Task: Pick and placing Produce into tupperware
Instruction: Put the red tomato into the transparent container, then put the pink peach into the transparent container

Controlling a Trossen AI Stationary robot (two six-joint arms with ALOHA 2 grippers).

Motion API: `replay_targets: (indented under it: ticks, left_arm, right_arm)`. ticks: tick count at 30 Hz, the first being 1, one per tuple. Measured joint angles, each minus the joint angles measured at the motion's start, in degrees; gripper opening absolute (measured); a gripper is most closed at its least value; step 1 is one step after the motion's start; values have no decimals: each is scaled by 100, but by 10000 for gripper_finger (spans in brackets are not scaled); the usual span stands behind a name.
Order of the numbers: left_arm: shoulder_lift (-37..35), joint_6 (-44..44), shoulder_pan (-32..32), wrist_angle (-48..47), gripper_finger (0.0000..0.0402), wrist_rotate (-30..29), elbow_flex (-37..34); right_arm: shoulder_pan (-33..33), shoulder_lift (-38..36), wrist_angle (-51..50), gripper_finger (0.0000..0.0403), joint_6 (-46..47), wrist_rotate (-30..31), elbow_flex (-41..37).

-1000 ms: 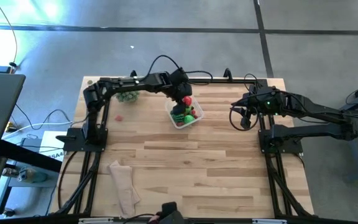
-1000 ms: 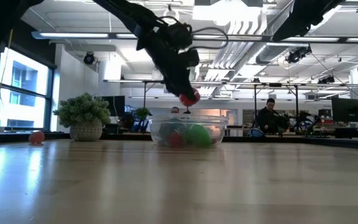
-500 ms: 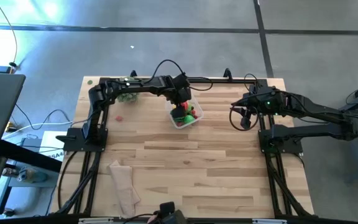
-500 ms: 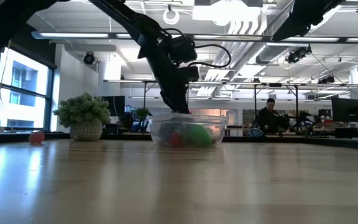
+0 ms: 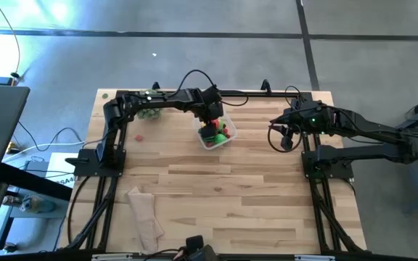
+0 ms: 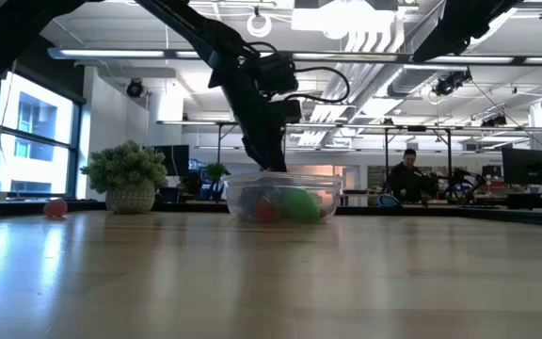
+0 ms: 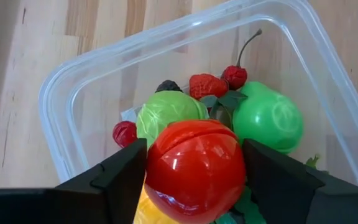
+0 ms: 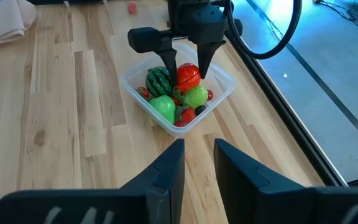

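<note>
A beige folded cloth point(image 5: 144, 214) is seen near the front left corner of the light wooden table point(image 5: 252, 196). One small red toy fruit point(image 5: 138, 135) lies alone on the boards near the left edge, toward the back. Just behind it, near the back left corner, one green leafy plant in a pale pot is partly covered by the left arm.

One clear square plastic tupperware with rounded corners point(image 7: 73, 81) stands toward the back edge, about midway across. At least seven pieces of produce are counted in it: a striped green watermelon ball point(image 8: 158, 79), a plain green ball point(image 7: 268, 120), a yellow-green ball point(image 7: 166, 112), a strawberry point(image 7: 207, 84), a cherry point(image 7: 234, 76), a small red berry point(image 7: 123, 132) and a dark berry point(image 7: 167, 86).

The left gripper point(image 8: 188, 70) is lowered over the tupperware, with a glossy red toy tomato point(image 7: 194, 171) clamped between its two fingers point(image 7: 120, 180), above the pile.

The right gripper point(image 5: 287, 138) waits near the right edge toward the back; its fingers point(image 8: 166, 171) stand slightly apart, holding nothing.
</note>
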Motion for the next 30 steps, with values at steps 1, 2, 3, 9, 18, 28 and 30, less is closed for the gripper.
replay_targets:
  ticks: [1, 2, 3, 9, 18, 28, 30]
  left_arm:
    - [-4, -27, 0, -4, 254, 4, 0]
    - [-6, -27, 0, -1, 261, 7, 0]
    - [-6, -31, 0, -4, 269, 16, 0]
    - [-10, -153, 0, -4, 308, 31, 0]
    - [-15, -370, 0, -202, 353, 30, 170]
    - [-23, -345, 0, -1661, 364, -35, 1362]
    - [-23, -386, 12, -2324, 361, -90, 1686]
  right_arm:
    - [-1, -1, 1, 76, 0, 1, -1]
    - [-2, 1, 1, 76, -1, 0, -1]
    - [1, 2, 1, 76, 0, 2, -2]
    - [0, 1, 1, 76, -2, 2, 0]
    - [-2, 1, 1, 76, -2, 0, -2]
    - [1, 2, 1, 76, -2, 0, -2]
    - [-2, -1, 1, 76, -1, 1, 0]
